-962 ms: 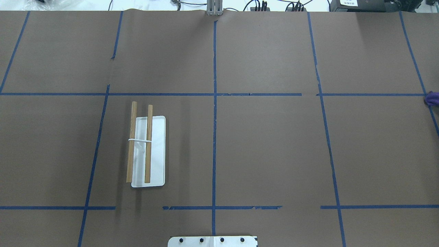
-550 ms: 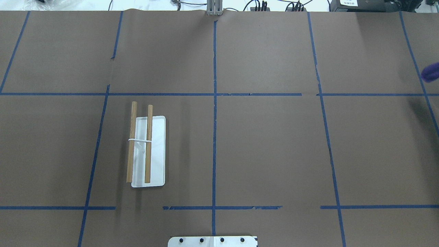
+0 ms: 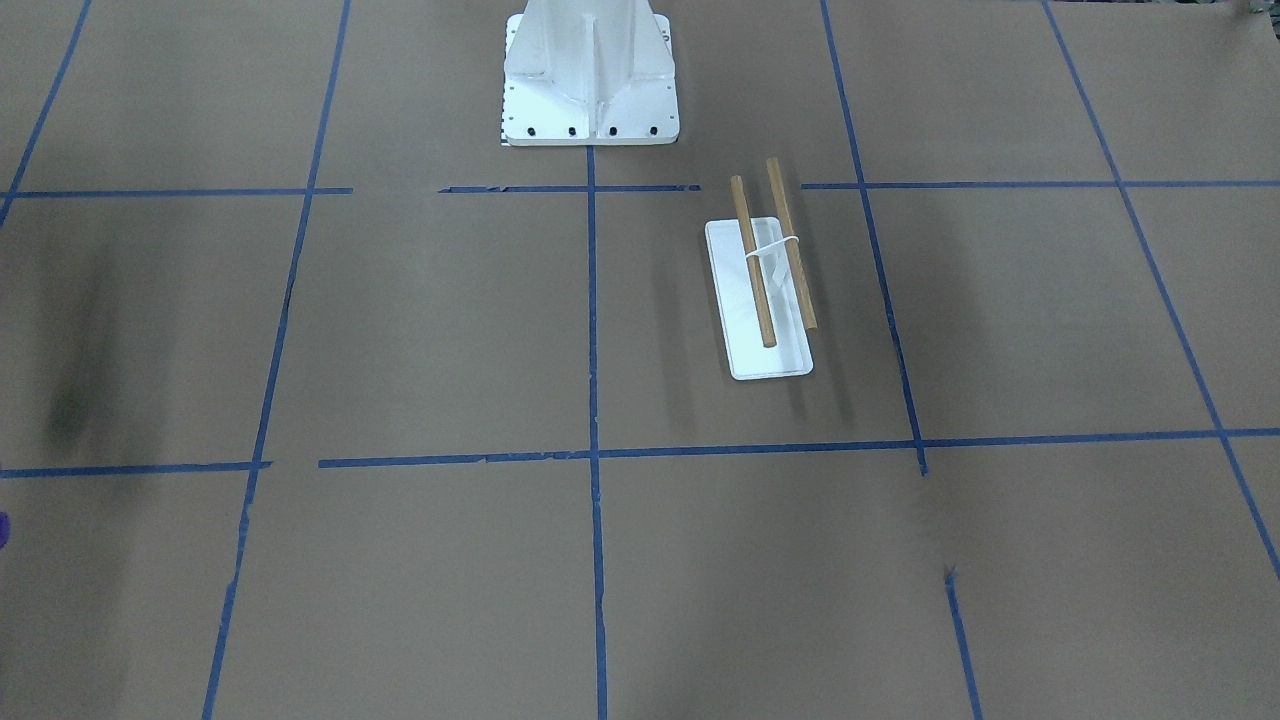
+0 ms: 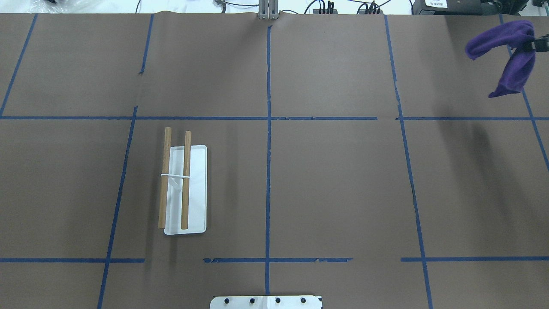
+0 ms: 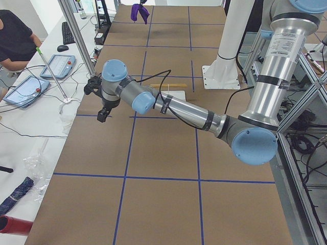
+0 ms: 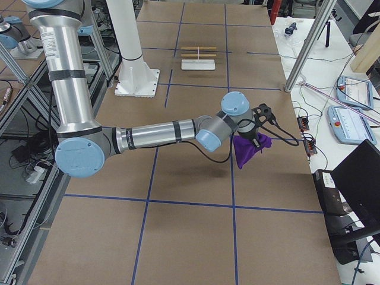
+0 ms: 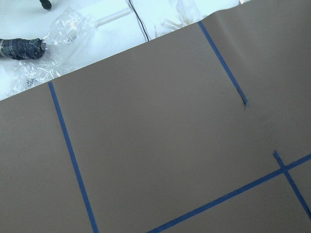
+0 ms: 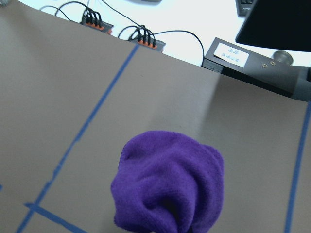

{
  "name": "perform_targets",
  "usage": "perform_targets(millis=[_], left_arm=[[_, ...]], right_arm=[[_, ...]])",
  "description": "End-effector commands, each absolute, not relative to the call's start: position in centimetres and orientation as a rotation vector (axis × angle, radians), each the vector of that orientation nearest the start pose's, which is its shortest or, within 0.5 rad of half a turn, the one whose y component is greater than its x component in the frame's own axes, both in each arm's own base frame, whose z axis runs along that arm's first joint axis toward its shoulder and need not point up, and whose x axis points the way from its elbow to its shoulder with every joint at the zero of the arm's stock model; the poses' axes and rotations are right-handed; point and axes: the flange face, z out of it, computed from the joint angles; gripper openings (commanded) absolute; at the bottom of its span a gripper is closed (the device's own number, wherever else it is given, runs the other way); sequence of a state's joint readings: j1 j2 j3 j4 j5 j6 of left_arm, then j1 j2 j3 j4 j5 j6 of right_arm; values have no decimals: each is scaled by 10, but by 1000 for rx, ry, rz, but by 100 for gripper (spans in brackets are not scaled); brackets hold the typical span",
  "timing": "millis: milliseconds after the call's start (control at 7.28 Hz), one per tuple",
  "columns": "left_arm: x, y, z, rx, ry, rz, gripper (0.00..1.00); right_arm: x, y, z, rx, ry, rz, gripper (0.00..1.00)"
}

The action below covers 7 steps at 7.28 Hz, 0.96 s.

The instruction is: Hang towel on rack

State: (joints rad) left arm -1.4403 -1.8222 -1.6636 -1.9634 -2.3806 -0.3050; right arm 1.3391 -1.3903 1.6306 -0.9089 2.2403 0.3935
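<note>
Over the table's [image 4: 334, 180] far right corner, the right arm stretches out and the right gripper [image 4: 532, 43] pinches the purple towel [image 4: 510, 56], which hangs off the surface. The left arm reaches far left; the left gripper is open. The rack [image 4: 184, 189] stands well apart, left of centre, near the white pedestal [image 3: 588, 80].

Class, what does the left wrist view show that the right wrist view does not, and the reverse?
Left wrist only: a crumpled clear plastic bag and a dark plaid bundle beyond the table edge. Right wrist only: the purple towel and a labelled black box. Both: brown table cover with blue tape lines.
</note>
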Motion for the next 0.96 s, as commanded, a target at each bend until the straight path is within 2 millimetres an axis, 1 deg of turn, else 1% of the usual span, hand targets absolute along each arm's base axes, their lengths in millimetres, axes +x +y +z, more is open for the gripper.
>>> perform_targets(millis=[0,137,275,412,550,687,824], left_arm=[[61,-591,400,472,1035,-25,100],[75,-589,380,456,1121,-111,100],[114,-579,362,393,1220,-173,100],[145,-573,343,323,1305,-229,100],[184,-565,312,227,1393,-274,100],[224,-560,274,116,1458,-313,100],[273,-545,242,24,1497,-322,100]], right_arm=[[-152,-566,361,668,-960,-71,0],[-186,-550,327,687,-1001,-47,0],[-220,-539,294,703,-1044,-7,0],[-250,-520,268,732,-1077,14,0],[-274,-500,248,748,-1111,39,0],[-293,-486,228,766,-1145,38,0],[-308,-475,208,809,-1160,40,0]])
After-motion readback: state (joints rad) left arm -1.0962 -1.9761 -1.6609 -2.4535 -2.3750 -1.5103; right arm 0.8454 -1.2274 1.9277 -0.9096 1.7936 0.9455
